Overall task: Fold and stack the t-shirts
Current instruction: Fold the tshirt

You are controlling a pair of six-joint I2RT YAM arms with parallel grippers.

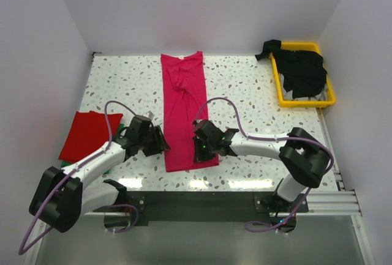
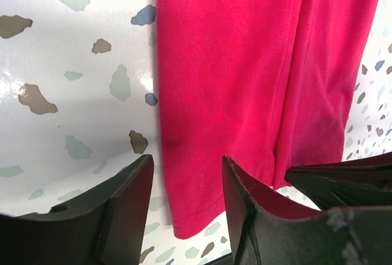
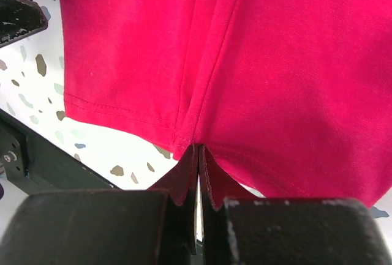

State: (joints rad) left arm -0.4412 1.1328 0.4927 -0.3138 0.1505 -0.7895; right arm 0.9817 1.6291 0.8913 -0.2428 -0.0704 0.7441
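Note:
A magenta-pink t-shirt (image 1: 184, 109) lies as a long narrow strip down the middle of the table. My right gripper (image 1: 201, 149) is shut on its near hem, and the cloth (image 3: 275, 63) puckers at the closed tips (image 3: 197, 150). My left gripper (image 1: 160, 142) is open at the near left corner. The hem corner (image 2: 190, 210) lies between its spread fingers (image 2: 187, 161), which do not pinch it. A folded red t-shirt (image 1: 87, 133) rests at the left with a bit of green showing under it. Black t-shirts (image 1: 300, 69) are heaped in the tray.
The yellow plastic tray (image 1: 283, 98) stands at the back right, with black cloth hanging over its far left corner. White walls close in the speckled table (image 1: 245, 87) on three sides. A dark metal rail (image 1: 202, 201) runs along the near edge.

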